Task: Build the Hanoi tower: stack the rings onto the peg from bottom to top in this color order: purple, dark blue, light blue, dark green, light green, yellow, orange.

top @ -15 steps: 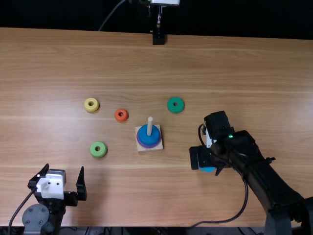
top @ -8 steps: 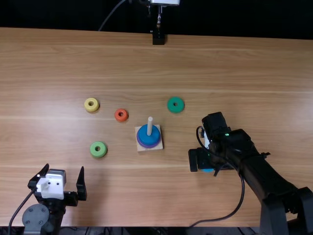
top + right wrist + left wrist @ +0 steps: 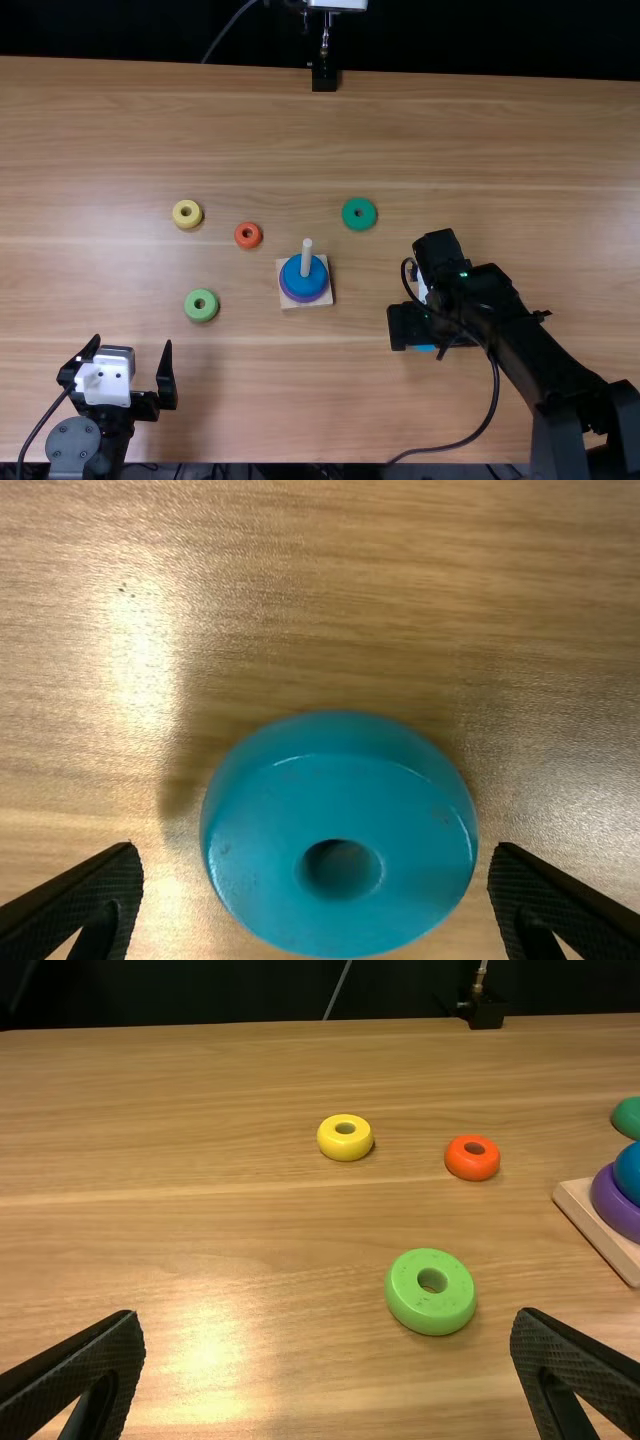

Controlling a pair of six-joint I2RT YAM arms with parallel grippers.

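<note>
Pointing down over the light blue ring (image 3: 265,850), the right hand (image 3: 422,326) was held with its fingers spread wide. The left hand (image 3: 131,343) was held open too, near the light green ring (image 3: 201,315) on the table (image 3: 480,150).
</note>
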